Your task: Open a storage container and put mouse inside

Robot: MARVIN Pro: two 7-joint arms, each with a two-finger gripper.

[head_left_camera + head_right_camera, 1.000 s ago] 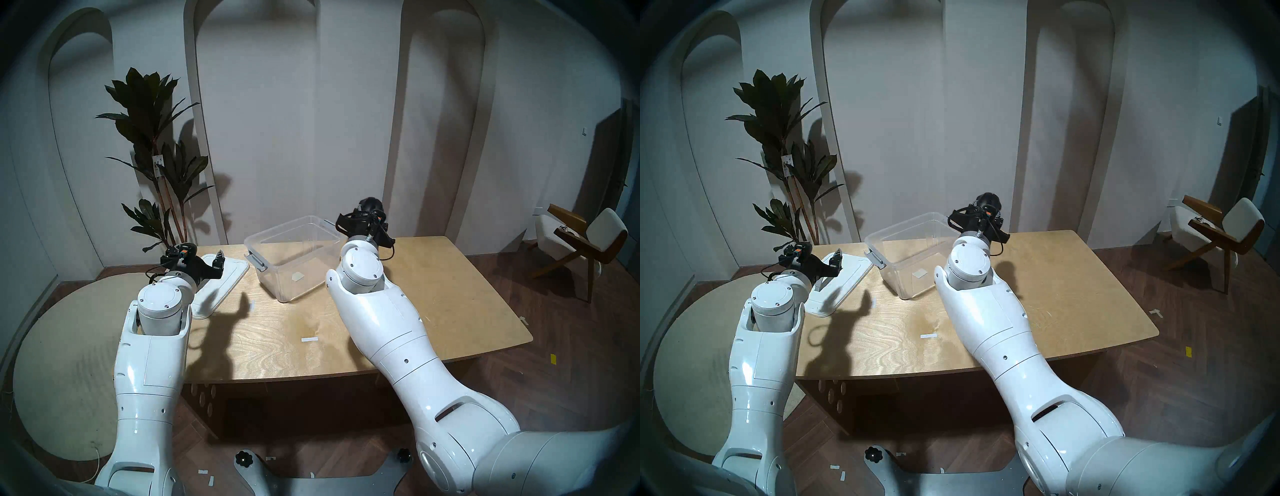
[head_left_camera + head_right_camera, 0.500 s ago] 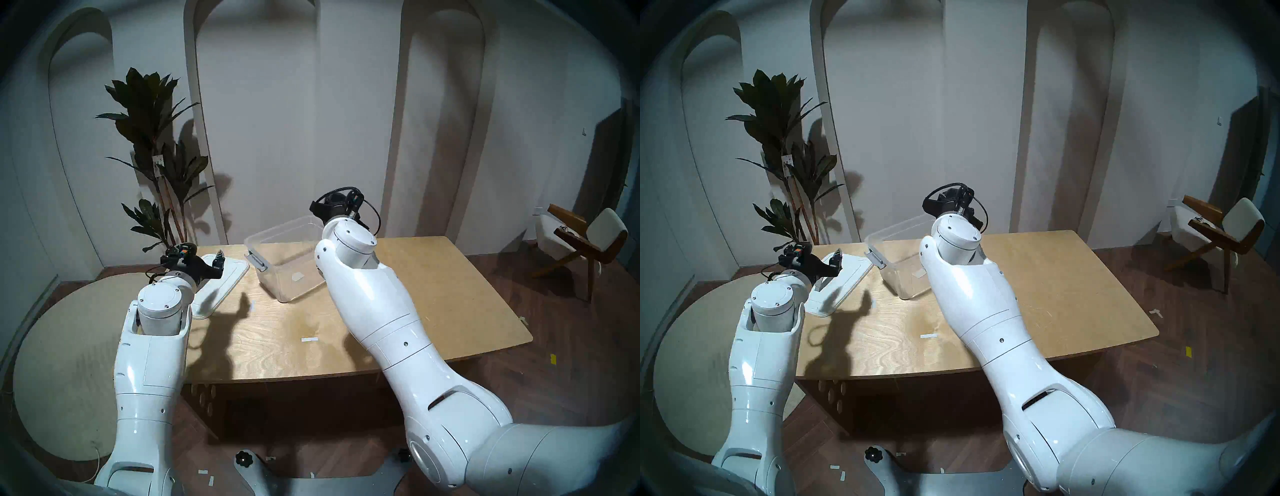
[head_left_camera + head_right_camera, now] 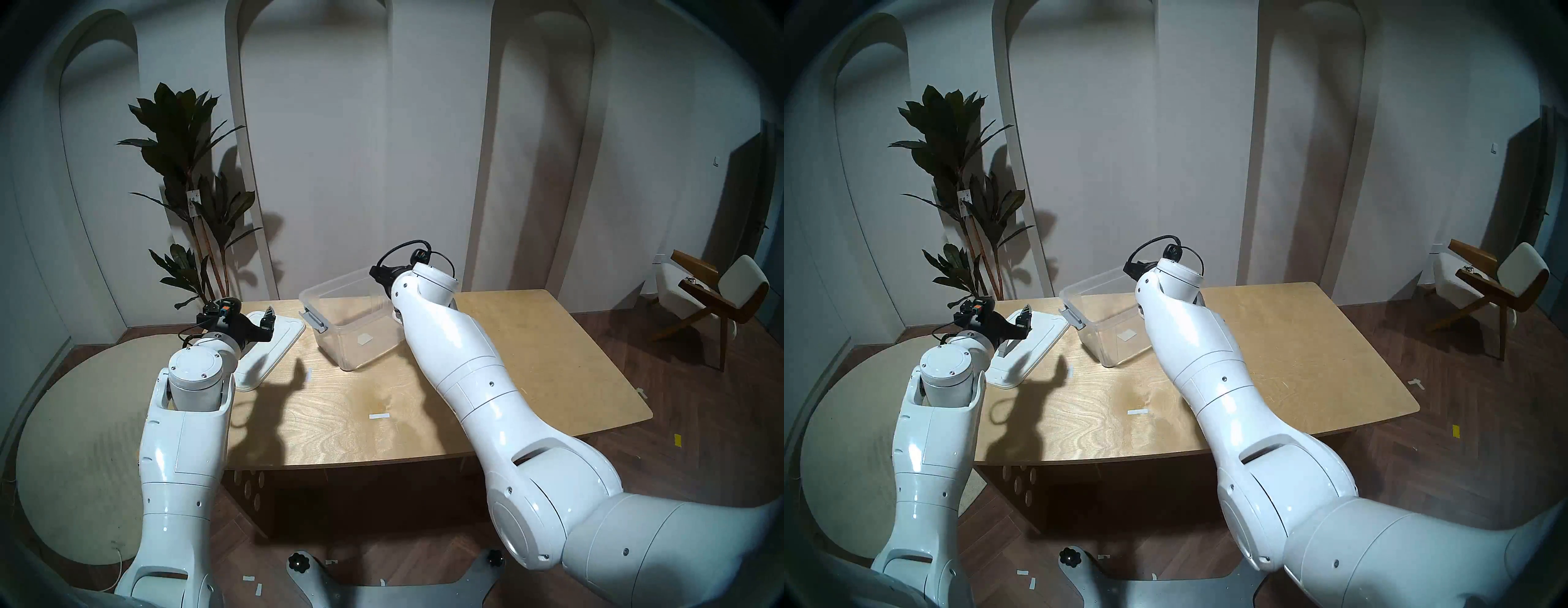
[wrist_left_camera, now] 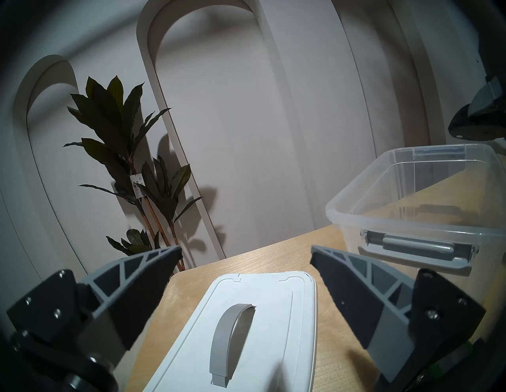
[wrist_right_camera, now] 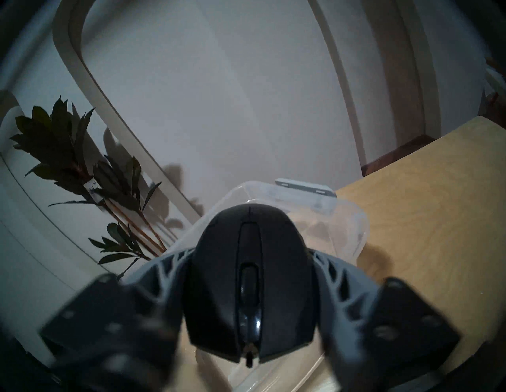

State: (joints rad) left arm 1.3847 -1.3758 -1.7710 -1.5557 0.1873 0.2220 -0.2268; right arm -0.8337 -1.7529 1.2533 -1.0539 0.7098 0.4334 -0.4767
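Note:
The clear storage container (image 3: 339, 284) stands open on the table, also in the left wrist view (image 4: 410, 219) and the right wrist view (image 5: 342, 219). Its white lid (image 3: 275, 348) with a grey arched handle (image 4: 230, 328) lies flat to the container's left. My left gripper (image 3: 265, 327) is open and empty well above the lid (image 4: 262, 301). My right gripper (image 5: 250, 251) is shut on the black mouse (image 5: 250, 273) and holds it over the container's far right part. In the head views the wrist hides the mouse; only the gripper's black base (image 3: 382, 276) shows.
The wooden table (image 3: 339, 424) has a white tape strip (image 3: 379, 416) near its middle. A tall plant (image 3: 186, 170) stands behind the table's far left corner. A chair (image 3: 717, 297) stands on the floor at the far right.
My right arm has swung left with the mouse, from beside the container's far right end to above its opening, and the wrist has tipped down. The left arm has not moved.

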